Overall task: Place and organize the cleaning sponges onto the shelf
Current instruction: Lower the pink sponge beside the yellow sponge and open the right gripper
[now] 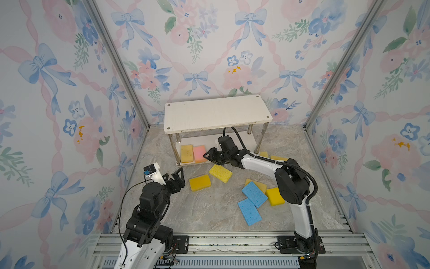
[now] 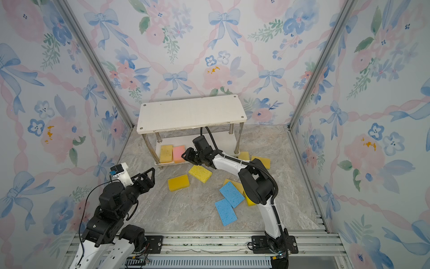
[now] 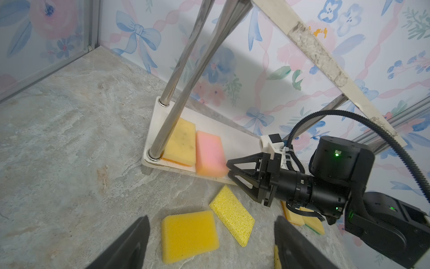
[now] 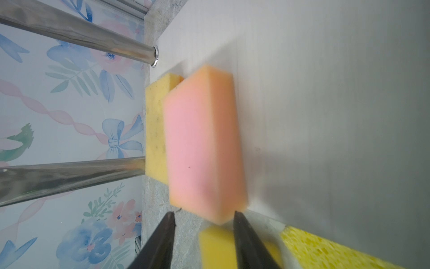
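**Rack.** A small two-tier rack of white boards on chrome legs (image 1: 216,111) is seen at the centre of both top views, against the floral back wall (image 1: 209,46).

**Sponges on the rack.** At the left end of the lower board, a pale yellow rectangular foam sponge (image 1: 186,153) and a pink rectangular foam sponge with a yellow edge (image 1: 199,153) are laid flat, side by side and touching.

**Right gripper.** The right gripper (image 1: 205,156) is found at centre frame, at the near end of the pink sponge. In the right wrist view its fingers (image 4: 162,240) are seen parted, and the sponge, blurred there, is not pinched.

**Left gripper.** The left gripper (image 1: 181,177) is held left of centre above the grey marbled floor (image 1: 209,216). Its fingers are spread wide and nothing is gripped.

**Sponges on the floor.**
- A deep yellow rounded foam sponge (image 1: 200,182) and a lemon-yellow porous sponge (image 1: 220,173) are found just below the rack in the frame.
- Right of centre, a light blue porous sponge (image 1: 254,194) is lapped over a second light blue porous sponge (image 1: 249,211).
- A yellow sponge (image 1: 261,185) is partly covered by the upper blue one.
- Another yellow sponge (image 1: 275,196) is partly hidden by the right arm.
- Two further yellow sponges (image 1: 264,154) (image 1: 278,158) are noted beside the rack's right legs.
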Controlling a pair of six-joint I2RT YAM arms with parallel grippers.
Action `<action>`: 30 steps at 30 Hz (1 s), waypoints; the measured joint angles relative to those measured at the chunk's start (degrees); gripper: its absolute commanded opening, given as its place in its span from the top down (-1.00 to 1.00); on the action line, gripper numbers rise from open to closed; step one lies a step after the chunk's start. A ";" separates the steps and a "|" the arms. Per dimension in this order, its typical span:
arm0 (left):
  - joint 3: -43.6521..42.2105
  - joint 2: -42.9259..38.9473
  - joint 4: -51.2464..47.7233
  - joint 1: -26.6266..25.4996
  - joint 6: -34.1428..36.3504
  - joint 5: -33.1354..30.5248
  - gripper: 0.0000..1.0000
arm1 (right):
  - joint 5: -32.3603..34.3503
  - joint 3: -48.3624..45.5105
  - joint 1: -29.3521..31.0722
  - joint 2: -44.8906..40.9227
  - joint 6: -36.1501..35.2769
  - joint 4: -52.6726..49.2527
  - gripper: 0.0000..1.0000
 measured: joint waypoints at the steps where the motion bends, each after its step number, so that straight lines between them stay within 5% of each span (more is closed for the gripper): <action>1: 0.00 0.00 0.00 0.00 0.00 0.00 -0.71 | 0.00 0.00 0.02 0.00 -0.02 0.09 0.08; 30: 0.00 0.00 -0.20 0.00 0.02 0.48 -0.73 | -1.53 -0.48 1.38 0.76 0.39 3.06 0.01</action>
